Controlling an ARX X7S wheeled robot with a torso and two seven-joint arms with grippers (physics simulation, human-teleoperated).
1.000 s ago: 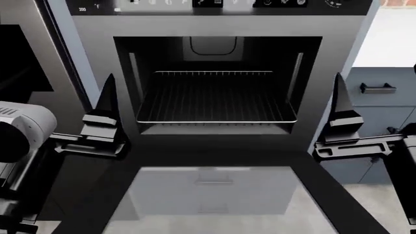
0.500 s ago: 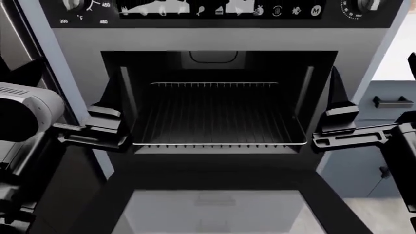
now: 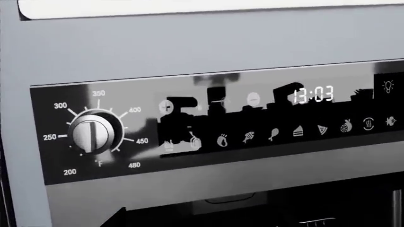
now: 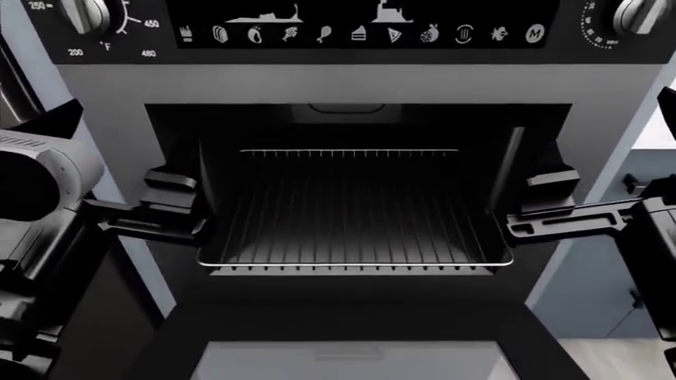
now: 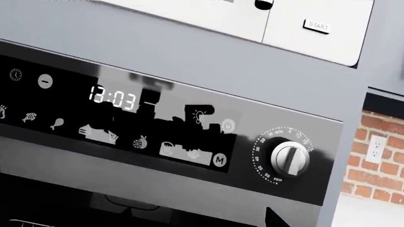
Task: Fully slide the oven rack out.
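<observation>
The oven rack [image 4: 354,214], a silver wire grid, lies level inside the dark oven cavity with its front rim [image 4: 354,262] near the cavity mouth. My left gripper [image 4: 177,170] hovers at the left edge of the opening, beside the rack and apart from it. At the right edge my right gripper [image 4: 543,168] is held the same way. Both grippers are open and hold nothing. In each wrist view a single dark fingertip [image 3: 117,216] [image 5: 275,218] shows against the oven front. A small corner of the rack [image 3: 315,221] shows in the left wrist view.
The oven door [image 4: 349,360] hangs open, flat below the cavity. Above the cavity runs the black control panel [image 4: 359,32] with a temperature knob [image 3: 93,134] and a timer knob [image 5: 290,158]. A grey cabinet [image 4: 618,293] stands to the right, and a brick wall [image 5: 372,161] lies beyond it.
The head view has closed in on the oven, so cavity and rack look larger and lower. Both grippers now sit level with the cavity's side edges. The rack keeps its place in the oven.
</observation>
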